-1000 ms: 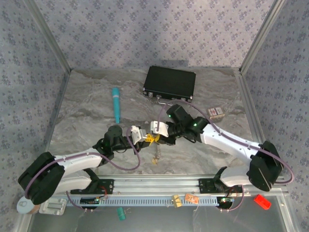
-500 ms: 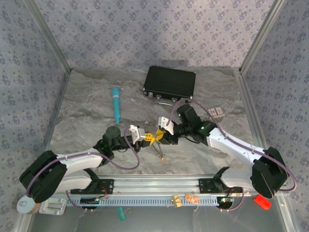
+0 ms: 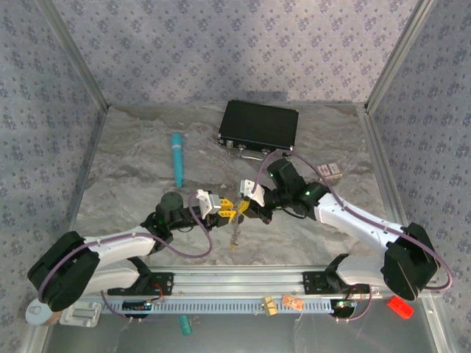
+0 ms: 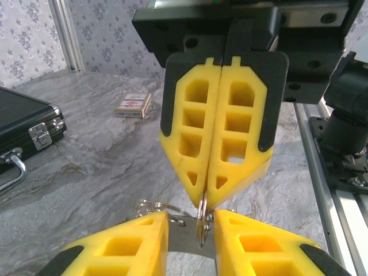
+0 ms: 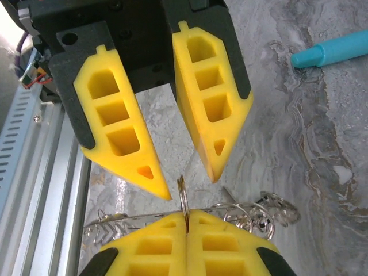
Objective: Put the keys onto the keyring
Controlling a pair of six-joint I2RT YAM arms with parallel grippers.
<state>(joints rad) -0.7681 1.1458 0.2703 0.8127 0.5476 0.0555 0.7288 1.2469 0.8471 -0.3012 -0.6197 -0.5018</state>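
A thin metal keyring (image 5: pixel 183 192) stands edge-on between the two grippers, low over the middle of the table. My right gripper (image 5: pixel 188 214) is shut on its upper rim. My left gripper (image 5: pixel 190 185) faces it with its jaws open on either side of the ring, not touching it. In the left wrist view the keyring (image 4: pixel 202 224) pokes out of the right gripper (image 4: pixel 206 198) into the gap of my left gripper (image 4: pixel 191 217). A silvery key (image 5: pixel 115 221) and a few small linked rings (image 5: pixel 247 215) hang from the ring. From above, the key (image 3: pixel 235 237) dangles below both grippers.
A black case (image 3: pixel 259 125) lies at the back. The teal pen (image 3: pixel 176 158) rests at the back left. A small card box (image 3: pixel 329 171) sits to the right. The metal rail (image 3: pixel 235 283) runs along the near edge.
My left gripper has opened and my right gripper has closed on the keyring. The hanging key has swung from slanting to straight down.
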